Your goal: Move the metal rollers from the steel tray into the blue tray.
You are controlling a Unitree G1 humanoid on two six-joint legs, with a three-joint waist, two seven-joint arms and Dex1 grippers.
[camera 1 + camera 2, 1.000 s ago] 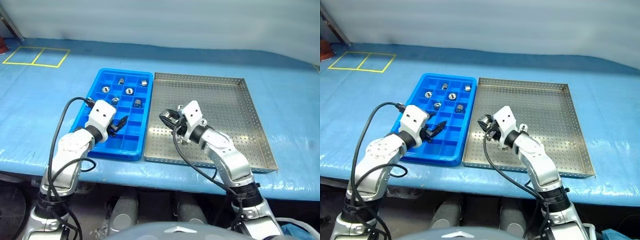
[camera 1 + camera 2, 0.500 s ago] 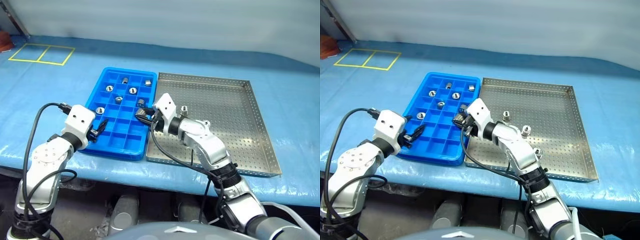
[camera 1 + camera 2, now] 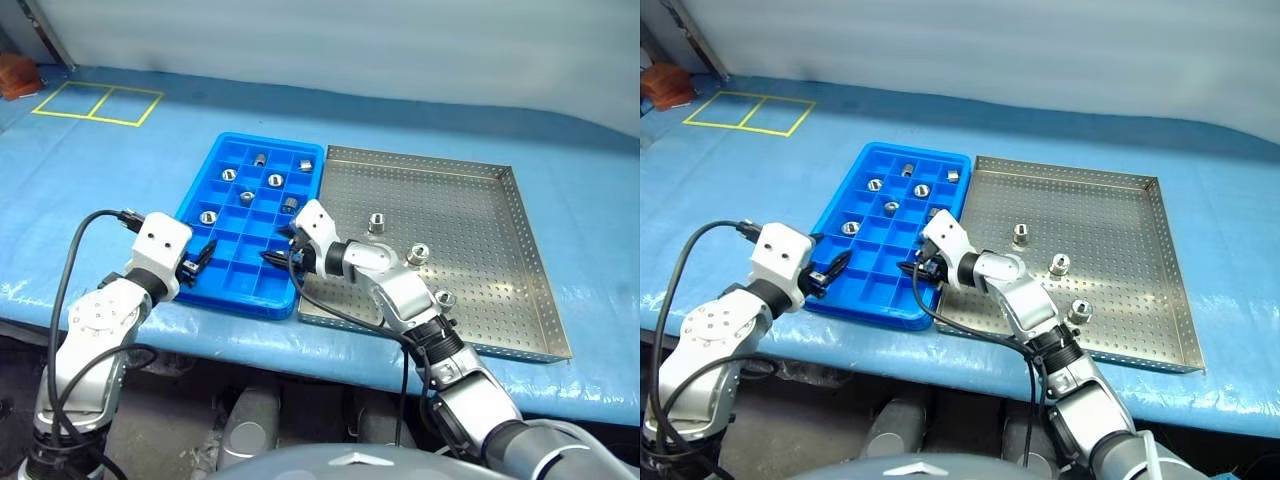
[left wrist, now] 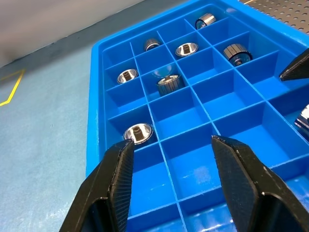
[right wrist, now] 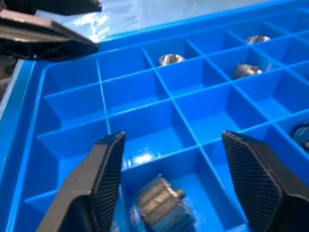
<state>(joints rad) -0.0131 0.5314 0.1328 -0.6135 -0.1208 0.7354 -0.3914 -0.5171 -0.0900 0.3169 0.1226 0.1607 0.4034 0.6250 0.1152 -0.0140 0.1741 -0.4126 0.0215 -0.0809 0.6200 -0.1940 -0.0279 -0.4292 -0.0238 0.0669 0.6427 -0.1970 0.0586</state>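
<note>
A: Jaws: right gripper (image 5: 169,183) is spread wide over the blue tray (image 3: 205,285), nothing between the fingers. A metal roller (image 5: 161,210) lies in the compartment directly under it, free of both pads. Left gripper (image 4: 171,166) stands roughly half open, empty, hovering over the near-left compartments.

B: Where's the rest of the stock?

A: Three rollers stand on the steel tray (image 3: 520,300): one (image 3: 377,222) toward the middle, one (image 3: 418,254) nearer the front, one (image 3: 444,298) close to the front rim. All upright, well apart from each other. Several more sit one per cell in the far rows of the blue tray, e.g. (image 3: 275,181) and (image 3: 208,217).

B: How do they handle?

A: My read: solid steel, rigid, small but dense for their size. Polished ends look slick, the barrel looks ribbed or knurled in the right wrist view. Not fragile, but round, so a tipped one will likely roll on the perforated floor.

B: Where to take hold?

A: Across the barrel, fingers on opposite sides, coming down from above while they stand upright. Avoid pinching near the top edge; I'd expect it to squirt out. Centre the pads on the ribbed band.

B: Risk?

A: Nudging one over on approach. The one by the front rim has the least room for a finger on the rim side.
</note>
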